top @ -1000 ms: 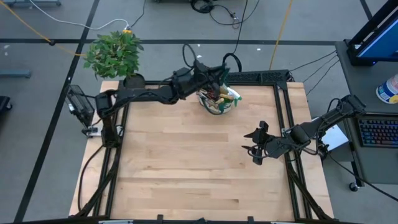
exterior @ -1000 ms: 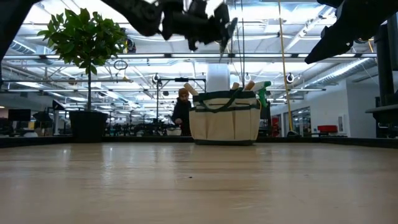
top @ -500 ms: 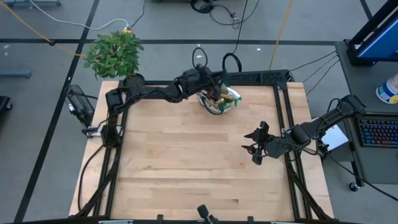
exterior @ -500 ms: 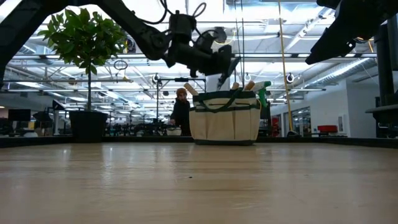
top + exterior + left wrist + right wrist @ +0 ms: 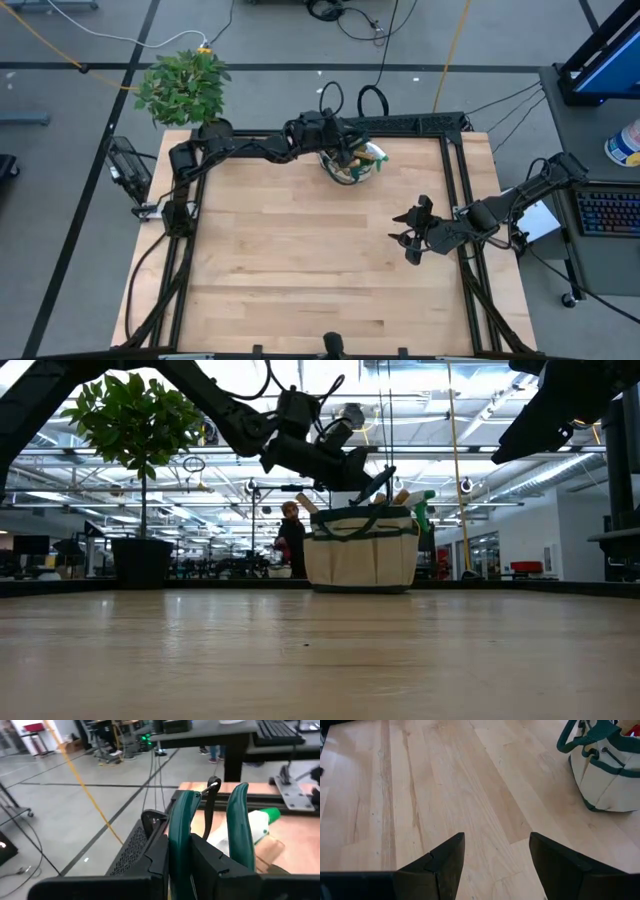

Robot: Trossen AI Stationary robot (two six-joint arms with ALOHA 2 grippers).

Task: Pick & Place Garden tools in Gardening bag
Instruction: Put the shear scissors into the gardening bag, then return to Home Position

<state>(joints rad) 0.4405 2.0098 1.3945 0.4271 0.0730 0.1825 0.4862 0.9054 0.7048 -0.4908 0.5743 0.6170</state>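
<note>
From above, the left gripper [image 5: 345, 150] reaches across the far edge of the table [image 5: 300, 270] and sits directly over the far rim of the gardening bag [image 5: 355, 165], its fingers clamped on the pruning shears [image 5: 350, 152]. Wooden handles and a green-and-white spray bottle [image 5: 372, 155] stick out of the bag just beside the gripper. The potted plant [image 5: 185, 88] stands well behind that arm, at the table's far left corner. The right gripper [image 5: 410, 240] hovers over bare wood near the right edge, well apart from the bag, which lies ahead of it and off to one side.

From table height, the left gripper [image 5: 350, 465] tilts down toward the bag [image 5: 360, 555], and the dark shears [image 5: 378, 485] in its grip slant into the mouth, tip just at the rim beside the wooden handles. The spray bottle [image 5: 422, 505] rises at the bag's far side from the gripper. A person [image 5: 292, 540] stands in the room beyond.

In the left wrist view, the closed fingers [image 5: 200, 860] pinch the shears' green handles [image 5: 237, 830], which point away from the gripper; the spray bottle's white and green top [image 5: 260, 820] lies just past them.

In the right wrist view, the two dark fingers [image 5: 445, 857] stand partly apart with nothing between them but table boards; the bag [image 5: 602, 770] sits ahead, well apart.
</note>
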